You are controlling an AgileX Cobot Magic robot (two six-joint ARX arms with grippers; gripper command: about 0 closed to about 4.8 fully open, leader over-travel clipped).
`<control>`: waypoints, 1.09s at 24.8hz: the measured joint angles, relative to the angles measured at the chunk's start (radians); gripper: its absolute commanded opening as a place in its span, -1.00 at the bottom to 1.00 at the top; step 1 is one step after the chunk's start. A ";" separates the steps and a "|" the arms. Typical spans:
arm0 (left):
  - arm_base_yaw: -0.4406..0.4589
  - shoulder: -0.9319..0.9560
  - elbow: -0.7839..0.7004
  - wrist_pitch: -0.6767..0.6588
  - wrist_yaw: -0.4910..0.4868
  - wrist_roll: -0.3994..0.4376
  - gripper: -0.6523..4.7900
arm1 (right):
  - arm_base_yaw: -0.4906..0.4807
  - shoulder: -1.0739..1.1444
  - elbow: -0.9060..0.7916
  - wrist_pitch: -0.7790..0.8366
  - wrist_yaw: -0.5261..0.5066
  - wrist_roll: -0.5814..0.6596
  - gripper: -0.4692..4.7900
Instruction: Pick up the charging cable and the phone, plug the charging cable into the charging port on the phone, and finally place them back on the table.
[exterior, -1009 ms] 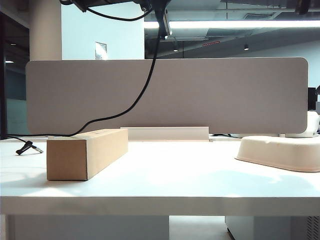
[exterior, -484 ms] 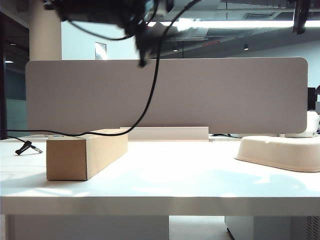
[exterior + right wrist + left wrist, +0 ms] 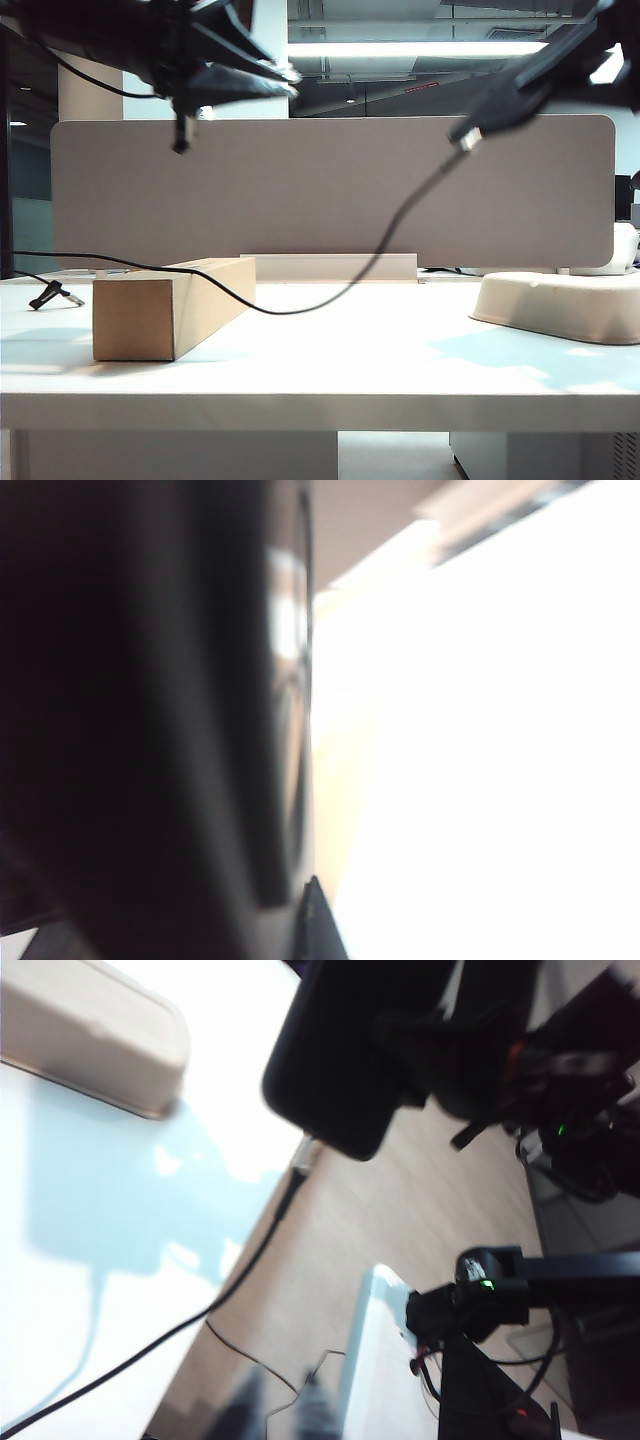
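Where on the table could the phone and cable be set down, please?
The widest bare stretch of the table lies between the cardboard box and the cream tray, along the front edge. Only the cable sags onto its back part. The left end is tighter: box, cable and a small black clip.

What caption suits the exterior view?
Right pincer, high right, holds the phone with the charging cable plugged in; left pincer hovers high left.

One phone (image 3: 340, 1050), one charging cable (image 3: 330, 295), one cardboard box (image 3: 170, 305), seemingly one tray (image 3: 560, 305).
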 measured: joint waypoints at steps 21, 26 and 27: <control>0.034 -0.185 0.000 -0.155 -0.138 0.156 -0.78 | 0.000 0.425 0.002 -0.042 0.254 0.061 -0.84; 0.034 -0.185 0.000 -0.155 -0.138 0.162 -0.78 | 0.000 0.434 0.003 -0.031 0.266 0.062 -0.83; 0.034 -0.185 0.000 -0.155 -0.138 0.162 -0.78 | 0.001 0.434 0.003 -0.031 0.269 0.062 -0.80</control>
